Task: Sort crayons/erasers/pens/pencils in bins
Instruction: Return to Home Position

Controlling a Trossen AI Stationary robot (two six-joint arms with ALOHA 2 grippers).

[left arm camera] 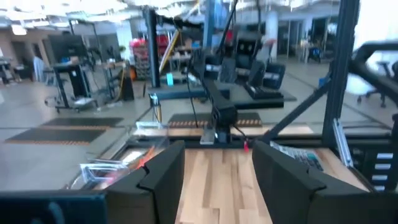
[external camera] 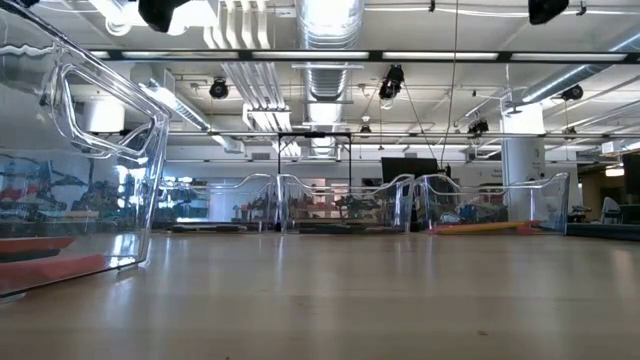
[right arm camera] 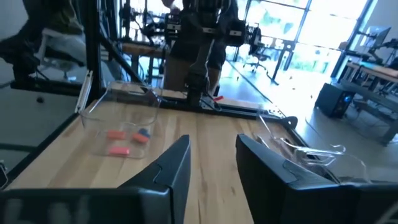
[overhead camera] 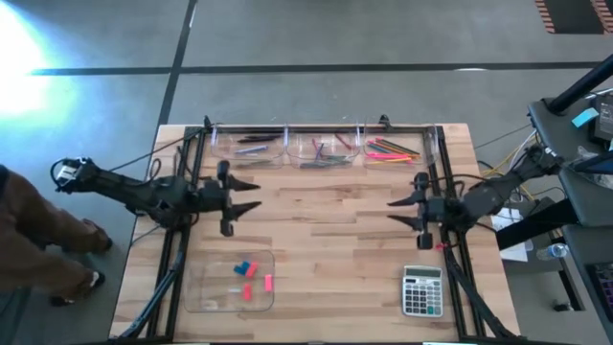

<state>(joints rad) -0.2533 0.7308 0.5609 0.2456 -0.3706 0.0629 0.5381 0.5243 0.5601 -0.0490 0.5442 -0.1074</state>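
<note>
Three small clear bins stand in a row at the table's far edge: the left one (overhead camera: 248,146) holds dark pens, the middle one (overhead camera: 324,149) holds mixed sticks, the right one (overhead camera: 393,149) holds orange, pink and green pencils. A larger deep clear bin (overhead camera: 213,292) at the near left holds blue and pink erasers (overhead camera: 249,268). My left gripper (overhead camera: 251,194) is open and empty above the table's left middle. My right gripper (overhead camera: 396,213) is open and empty above the right middle. The two face each other.
A grey calculator (overhead camera: 422,291) lies at the near right corner. A black frame (overhead camera: 316,126) runs along the far edge and down both sides. A person (overhead camera: 29,230) stands off the table's left side. Bare wood lies between the grippers.
</note>
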